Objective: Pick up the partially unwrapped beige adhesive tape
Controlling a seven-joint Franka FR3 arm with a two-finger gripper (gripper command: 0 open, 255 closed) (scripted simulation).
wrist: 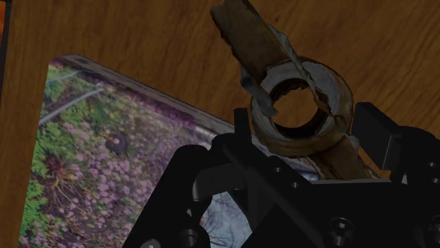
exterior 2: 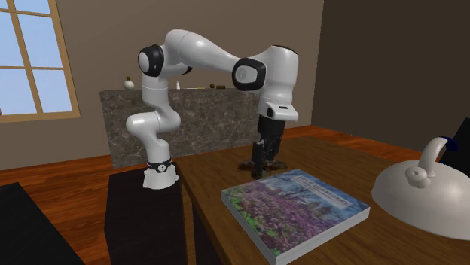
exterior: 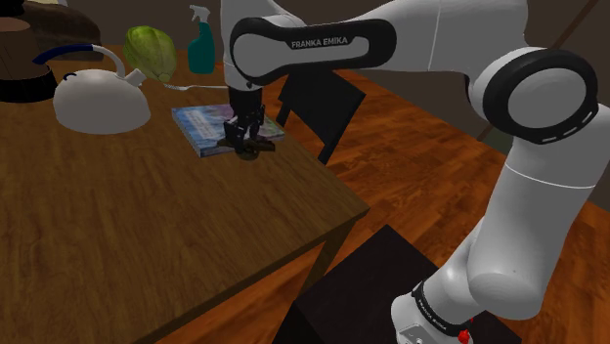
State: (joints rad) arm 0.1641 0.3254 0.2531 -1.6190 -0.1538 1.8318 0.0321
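Claw (wrist: 308,116) spread astride the beige tape roll (wrist: 337,91), which lies flat on the worktop (wrist: 141,35) just beside the book (wrist: 106,162); probably not pinching it yet. Its loose tail runs on beyond the fingertips.

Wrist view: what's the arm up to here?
The Franka arm's black gripper is down at the beige tape roll, which sits on the wooden table right beside a flower-cover book. A loose, partly unwound strip trails away from the roll. It is unclear whether the roll is actually gripped. It looks to be at table level, not lifted.
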